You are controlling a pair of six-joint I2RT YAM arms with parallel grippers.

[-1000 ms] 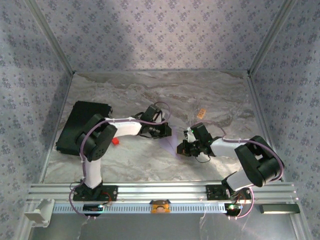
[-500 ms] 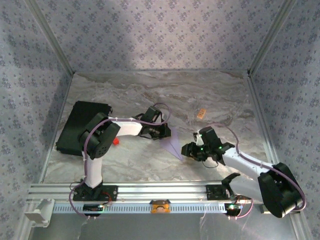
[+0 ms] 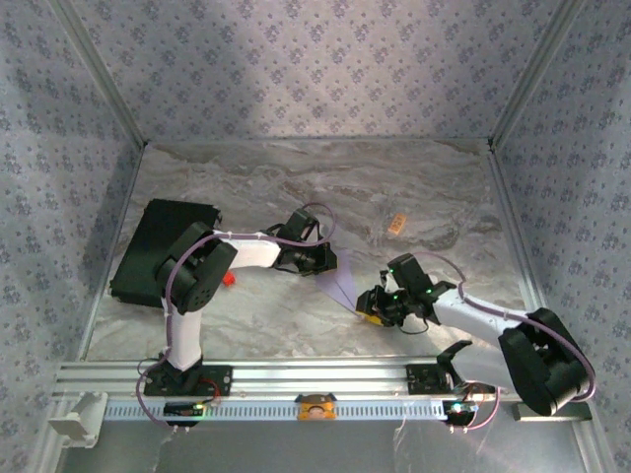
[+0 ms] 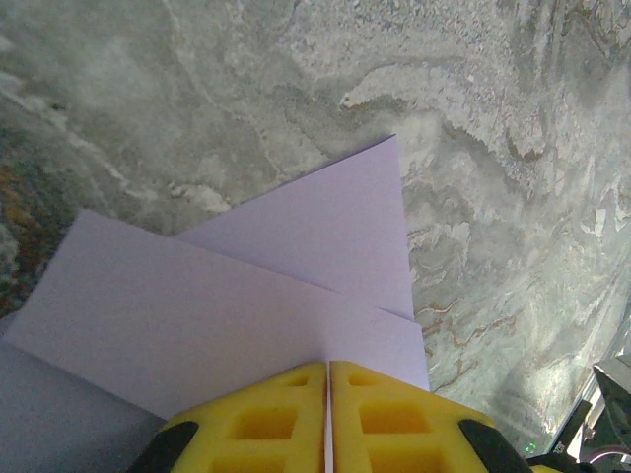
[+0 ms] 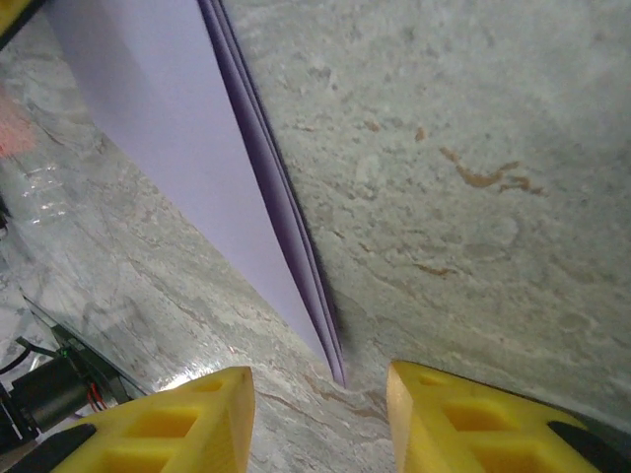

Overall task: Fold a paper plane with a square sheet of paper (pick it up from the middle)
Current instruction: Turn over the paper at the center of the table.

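Holding entry: slim, pointed, pale lavender paper plane point(image 3: 340, 287), part-folded with layered edges showing, set well to the right of the black rectangular pad point(image 3: 158, 246) on the grey marbled tabletop point(image 3: 296, 187). Left claw point(image 4: 327, 379): jaws together, clamped on the plane's wide end, the end nearer the pad, presumably to anchor it for creasing. Right claw point(image 5: 317, 379): jaws apart, straddling the pointed tip at the end farther from the pad, gripping nothing; likely placed there to pinch or press the next fold.
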